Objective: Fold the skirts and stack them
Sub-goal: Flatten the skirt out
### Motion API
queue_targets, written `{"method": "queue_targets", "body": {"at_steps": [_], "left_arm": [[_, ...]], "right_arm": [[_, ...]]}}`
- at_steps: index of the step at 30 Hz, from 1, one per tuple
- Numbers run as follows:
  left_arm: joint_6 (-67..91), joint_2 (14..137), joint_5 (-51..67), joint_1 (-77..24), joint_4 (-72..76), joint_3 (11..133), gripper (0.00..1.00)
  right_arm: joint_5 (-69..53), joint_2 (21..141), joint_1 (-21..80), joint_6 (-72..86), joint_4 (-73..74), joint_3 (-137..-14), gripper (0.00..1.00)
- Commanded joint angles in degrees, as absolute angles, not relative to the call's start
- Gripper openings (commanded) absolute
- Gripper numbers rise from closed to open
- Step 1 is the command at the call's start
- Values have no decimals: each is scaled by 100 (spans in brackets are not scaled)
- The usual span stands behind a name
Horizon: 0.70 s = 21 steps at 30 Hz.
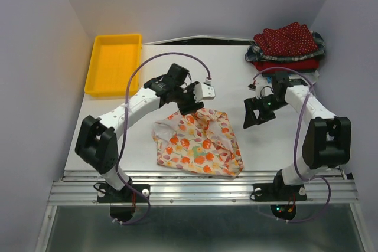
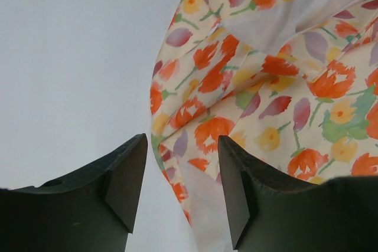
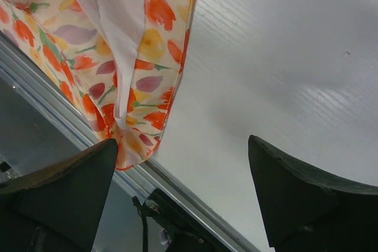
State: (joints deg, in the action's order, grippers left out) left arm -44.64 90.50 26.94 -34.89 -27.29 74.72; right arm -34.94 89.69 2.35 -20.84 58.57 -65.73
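Hovering left claw (image 1: 190, 107) agape over cream skirt (image 1: 198, 146) | right claw (image 1: 258, 117) agape | yellow tray (image 1: 90, 81) far-left

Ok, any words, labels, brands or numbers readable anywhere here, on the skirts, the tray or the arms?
None readable. The flowered skirt shows only its flower print, the stacked skirts only dots, plaid and plain cloth, the yellow tray is blank, and no lettering can be made out on the left arm or the right arm.
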Motion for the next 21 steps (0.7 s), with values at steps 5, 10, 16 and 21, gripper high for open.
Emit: {"method": "queue_targets", "body": {"at_steps": [5, 10, 16, 21], "left_arm": [[-6124, 10290, 2506, -4419, -3137, 8542, 64], [-6521, 10941, 2180, -4746, -3770, 8929, 63], [-6635, 11075, 2311, -4746, -4034, 9185, 32], [-6662, 10636, 2250, -4720, -4192, 9097, 50]], "right_arm": [[-2962, 8807, 229, -2513, 6319, -6671, 96], [-2856, 8719, 229, -2619, 6504, -6662, 96], [-2769, 8622, 229, -2619, 6469, -6653, 97], [-2769, 8622, 229, -2663, 6504, -6706, 97]]}}
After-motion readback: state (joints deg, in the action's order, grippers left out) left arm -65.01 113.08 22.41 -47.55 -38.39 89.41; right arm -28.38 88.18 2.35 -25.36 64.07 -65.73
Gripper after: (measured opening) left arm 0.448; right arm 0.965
